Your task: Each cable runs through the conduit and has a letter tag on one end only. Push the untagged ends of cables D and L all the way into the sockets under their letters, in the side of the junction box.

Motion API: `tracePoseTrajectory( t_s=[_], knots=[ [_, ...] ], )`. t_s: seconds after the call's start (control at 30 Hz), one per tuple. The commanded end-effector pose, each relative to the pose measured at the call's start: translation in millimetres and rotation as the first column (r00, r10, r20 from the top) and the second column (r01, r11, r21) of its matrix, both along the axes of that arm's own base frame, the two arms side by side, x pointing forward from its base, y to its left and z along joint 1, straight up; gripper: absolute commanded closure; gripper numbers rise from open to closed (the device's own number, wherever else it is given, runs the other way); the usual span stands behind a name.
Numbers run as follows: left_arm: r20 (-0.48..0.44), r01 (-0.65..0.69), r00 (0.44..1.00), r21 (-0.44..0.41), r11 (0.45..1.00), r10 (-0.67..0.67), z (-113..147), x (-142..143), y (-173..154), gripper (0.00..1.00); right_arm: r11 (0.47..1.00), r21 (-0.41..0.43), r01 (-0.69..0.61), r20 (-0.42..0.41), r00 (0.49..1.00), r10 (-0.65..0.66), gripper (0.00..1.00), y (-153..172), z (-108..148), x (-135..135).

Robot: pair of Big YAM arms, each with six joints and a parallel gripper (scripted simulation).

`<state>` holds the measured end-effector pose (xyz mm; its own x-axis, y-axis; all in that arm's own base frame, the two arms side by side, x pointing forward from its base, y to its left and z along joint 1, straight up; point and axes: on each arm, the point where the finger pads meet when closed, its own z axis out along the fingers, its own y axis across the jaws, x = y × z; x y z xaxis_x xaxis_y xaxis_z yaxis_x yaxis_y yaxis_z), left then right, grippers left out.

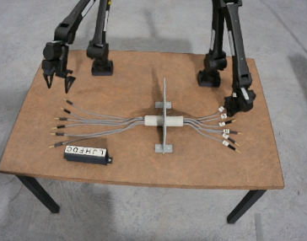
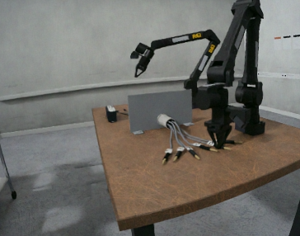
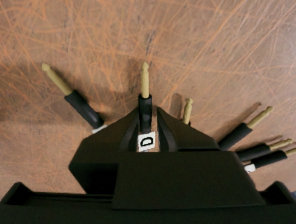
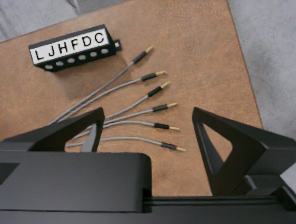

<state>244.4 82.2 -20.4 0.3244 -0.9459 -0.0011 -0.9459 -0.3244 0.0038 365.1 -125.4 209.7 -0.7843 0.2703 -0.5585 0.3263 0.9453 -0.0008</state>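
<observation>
The tagged end of cable D has a black plug [image 3: 145,112] with a brass tip, above its white D tag [image 3: 146,141]. My left gripper [image 3: 148,112] [image 2: 217,145] is low at the table, its fingers slightly apart on either side of this plug; a thin gap shows at one side. Which tagged end is L cannot be read. The junction box [image 1: 87,157] [image 4: 70,54] [image 2: 111,115] is lettered L J H F D C, its visible sockets without plugs. Several untagged plugs [image 4: 161,108] [image 1: 61,126] fan out near it. My right gripper [image 4: 148,112] [image 1: 59,88] is open and empty, high above the table.
The cables pass through a white conduit [image 1: 175,121] [image 2: 163,120] in an upright grey panel [image 1: 164,94] [image 2: 143,109] that divides the table. Other tagged plugs [image 3: 84,109] [image 3: 235,136] lie close on both sides of my left fingers.
</observation>
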Motion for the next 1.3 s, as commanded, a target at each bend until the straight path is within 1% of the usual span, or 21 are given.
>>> tracePoseTrajectory(
  t_s=[0.0,0.1,0.37,0.4,0.43,0.67,0.7,0.73,0.77,1.27],
  knots=[
    [0.01,-0.015,1.0,0.002,1.0,0.015,2.4,3.2,1.6,0.82,1.0,-0.013,-0.002,0.04,0.999,0.003,0.0,-3.2,19.4,10.4],
    [0.01,-0.015,1.0,0.002,1.0,0.015,2.4,3.2,1.6,0.84,1.0,-0.013,-0.002,0.04,0.999,0.003,0.0,-3.2,19.4,10.4],
    [0.01,-0.015,1.0,0.002,1.0,0.015,2.4,3.2,1.6,0.95,1.0,-0.013,-0.002,0.04,0.999,0.003,0.0,-3.2,19.4,10.4],
    [0.01,-0.015,1.0,0.002,1.0,0.015,2.4,3.2,1.6,1.0,1.0,-0.013,-0.002,0.04,0.999,0.003,0.0,-3.2,19.4,10.4],
    [0.01,-0.015,1.0,0.002,1.0,0.015,2.4,3.2,1.6,0.94,1.0,-0.013,-0.002,0.04,0.999,0.003,0.0,-3.2,19.4,10.4],
    [0.01,-0.015,1.0,0.002,1.0,0.015,2.4,3.2,1.6,0.94,1.0,-0.013,-0.002,0.04,0.999,0.003,0.0,-3.2,19.4,10.4],
    [0.032,-0.036,0.999,0.014,0.999,0.036,6.5,6.7,5.7,0.94,1.0,-0.013,-0.002,0.04,0.999,0.003,0.0,-3.2,19.4,10.4],
    [0.032,-0.036,0.999,0.014,0.999,0.036,6.5,6.7,5.7,0.94,1.0,-0.013,-0.002,0.04,0.999,0.003,0.0,-3.2,19.4,10.4],
    [0.052,-0.042,0.998,0.024,0.999,0.04,11.9,16.4,11.1,0.94,1.0,-0.013,-0.002,0.04,0.999,0.003,0.0,-3.2,19.4,10.4],
    [0.034,-0.027,0.999,0.024,0.999,0.027,6.9,15.3,25.9,0.94,1.0,-0.013,-0.002,0.04,0.999,0.003,0.0,-3.2,19.4,10.4]
  ],
)
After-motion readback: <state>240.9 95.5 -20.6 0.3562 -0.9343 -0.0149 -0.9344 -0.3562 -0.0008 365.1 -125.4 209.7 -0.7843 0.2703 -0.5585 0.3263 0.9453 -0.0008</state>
